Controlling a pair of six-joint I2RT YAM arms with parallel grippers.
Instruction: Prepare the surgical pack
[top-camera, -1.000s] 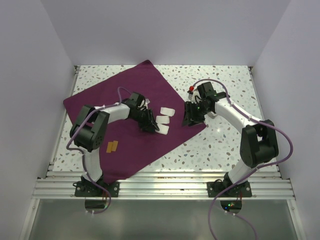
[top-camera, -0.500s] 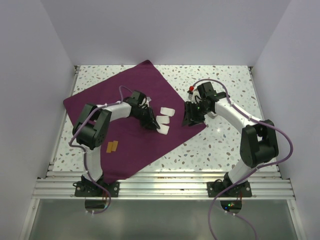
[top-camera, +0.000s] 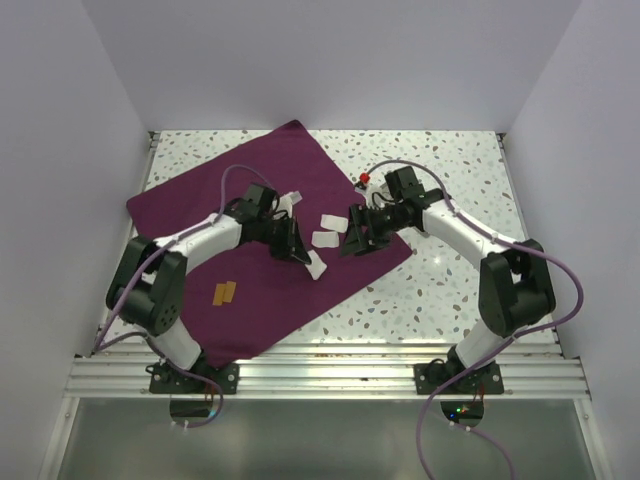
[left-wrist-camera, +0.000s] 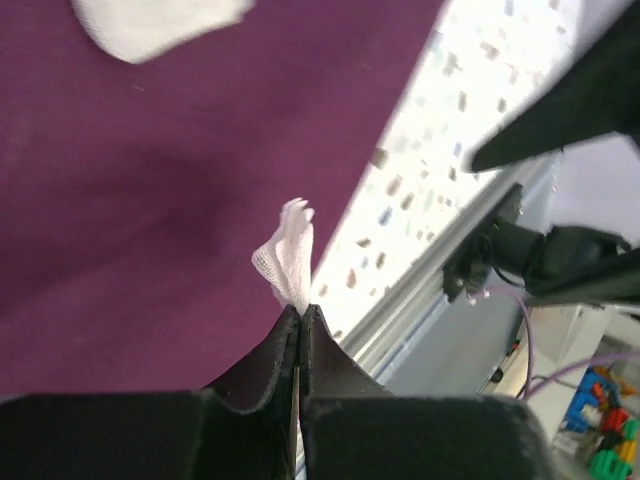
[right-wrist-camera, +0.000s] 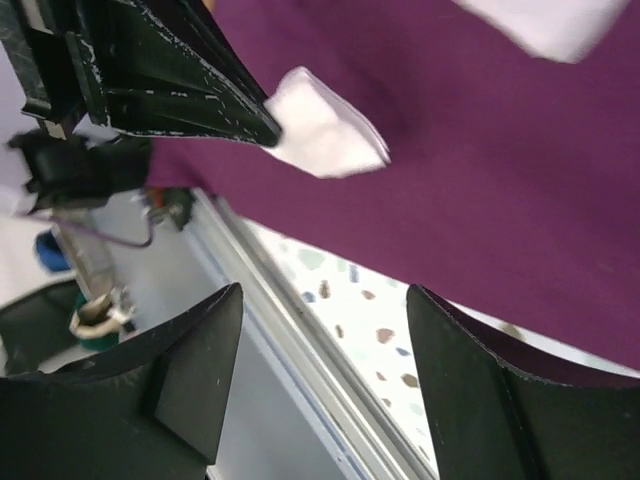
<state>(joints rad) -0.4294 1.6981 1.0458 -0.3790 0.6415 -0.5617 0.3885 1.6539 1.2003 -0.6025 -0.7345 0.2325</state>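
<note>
surgical pack (top-camera: 260, 165): deep purple cloth, one flat open sheet, set cornerwise on the left and middle of the worktop (top-camera: 450, 160); near corner reaches the front rail, right corner lies below the right arm's wrist.
on the pack: two loose white gauze pads (top-camera: 331, 221) near its right edge, one just behind the other, close together; a pair of small tan tabs (top-camera: 224, 292) toward the near left, well apart from the pads.
left end effector (left-wrist-camera: 300, 312): over the middle-right of the pack, tips pressed together and pinching a third gauze pad (left-wrist-camera: 290, 262) by one corner; the rest of the pad sticks out past the tips, crumpled.
held pad vs cloth: cannot tell whether it touches the pack or hangs clear.
right end effector (right-wrist-camera: 325, 290): fingers wide apart, nothing between them; sits over the pack's right edge, just beside the two loose pads, facing the left one.
right wrist view: purple cloth fills the upper part, speckled worktop and metal rail below; the left arm's dark fingers with the pinched pad show at upper left.
arms: both reach inward, tips near each other, not touching.
</note>
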